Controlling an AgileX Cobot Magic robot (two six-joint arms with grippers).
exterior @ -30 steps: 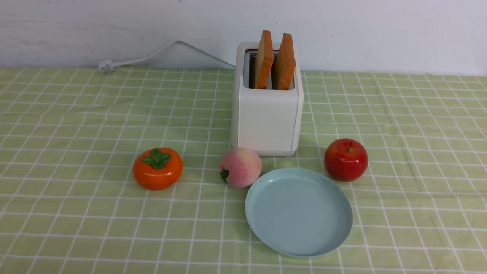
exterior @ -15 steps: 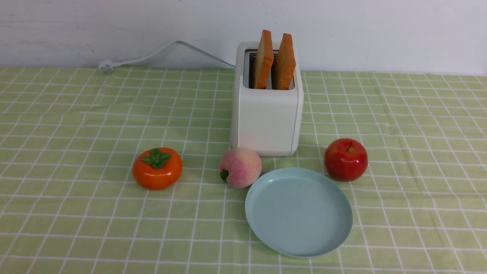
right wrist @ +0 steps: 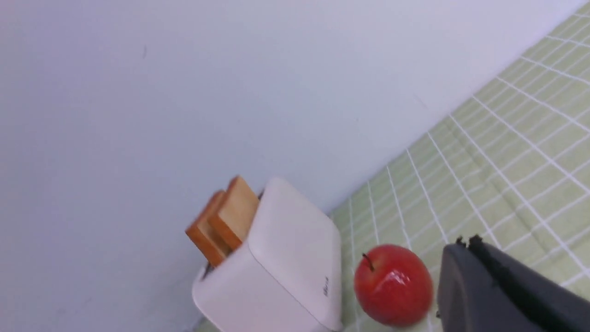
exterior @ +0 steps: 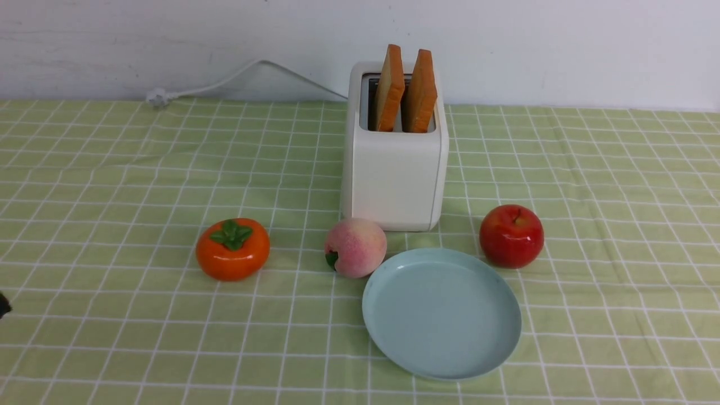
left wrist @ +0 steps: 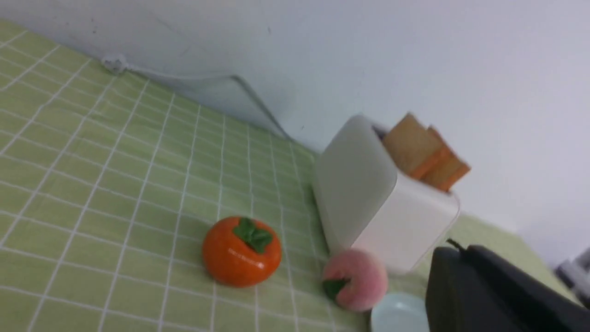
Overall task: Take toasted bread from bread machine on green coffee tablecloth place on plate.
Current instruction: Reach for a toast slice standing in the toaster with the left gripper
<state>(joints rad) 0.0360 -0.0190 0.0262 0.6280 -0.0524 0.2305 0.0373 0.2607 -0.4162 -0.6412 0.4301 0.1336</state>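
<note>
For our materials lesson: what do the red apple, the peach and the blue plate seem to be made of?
Red apple: likely hard plastic, glossy, with sharp white highlights.
Peach: probably flocked foam or plastic, matte and fuzzy, no glare.
Blue plate: seemingly plastic, smooth satin, uniform colour, soft sheen only.

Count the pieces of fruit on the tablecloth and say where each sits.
3. The orange persimmon lies left of the bread machine; the peach sits at its front, beside the plate; the red apple sits to its right. None appears hidden.
</note>
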